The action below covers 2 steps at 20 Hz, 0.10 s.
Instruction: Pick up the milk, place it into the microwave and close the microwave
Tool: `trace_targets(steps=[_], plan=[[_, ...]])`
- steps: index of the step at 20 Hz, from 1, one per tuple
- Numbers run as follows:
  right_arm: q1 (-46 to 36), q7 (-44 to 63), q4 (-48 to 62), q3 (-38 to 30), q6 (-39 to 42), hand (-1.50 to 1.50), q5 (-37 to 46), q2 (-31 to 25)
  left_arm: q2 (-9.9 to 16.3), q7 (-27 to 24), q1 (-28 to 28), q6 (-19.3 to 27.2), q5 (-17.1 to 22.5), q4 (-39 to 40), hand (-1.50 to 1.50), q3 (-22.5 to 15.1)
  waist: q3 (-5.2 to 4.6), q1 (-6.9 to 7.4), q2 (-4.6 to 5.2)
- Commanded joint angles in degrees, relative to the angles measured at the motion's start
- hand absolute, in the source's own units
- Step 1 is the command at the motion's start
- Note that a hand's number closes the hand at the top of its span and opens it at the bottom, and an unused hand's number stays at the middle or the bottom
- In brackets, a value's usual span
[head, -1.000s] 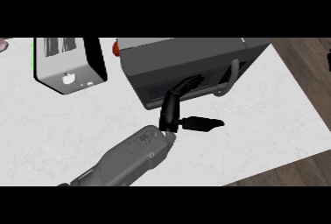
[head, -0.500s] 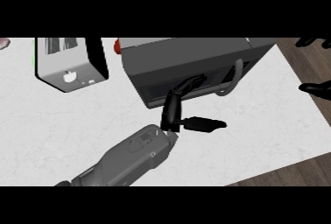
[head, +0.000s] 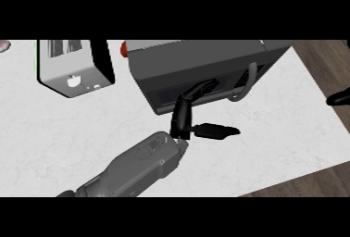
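The dark grey microwave [head: 198, 60] stands at the back middle of the white counter, its door [head: 171, 95] against the body and a curved grey handle [head: 247, 85] on the right side. My left hand [head: 183, 115] reaches up from the lower middle. Its straight fingers [head: 199, 89] touch the door's front and its thumb [head: 216, 131] sticks out to the right, so the hand is open and holds nothing. Only a black tip of my right hand [head: 339, 98] shows at the right edge. No milk is in sight.
A silver toaster [head: 68, 69] stands at the back left. A small red thing [head: 124, 46] peeks out behind the microwave's left corner. The counter [head: 273, 143] ends at the right and lower right, where dark wooden floor [head: 308, 183] shows.
My right hand came into view at the right edge and now shows only as one small tip. My left hand has stayed on the microwave door.
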Motion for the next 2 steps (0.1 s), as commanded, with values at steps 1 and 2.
trace_targets(steps=[1,2], plan=[[-0.96,-0.28,1.96,-0.65,3.78,-1.50,-2.58,-0.04,0.03,-1.06,-4.57,0.95,1.52,3.55,-1.50,4.34,-0.06,0.03,0.31],[-1.22,-0.12,2.22,-1.03,4.62,-1.50,-2.88,-1.06,0.03,-1.38,-4.18,0.97,1.99,3.36,-1.50,4.37,-0.06,-0.10,0.28]])
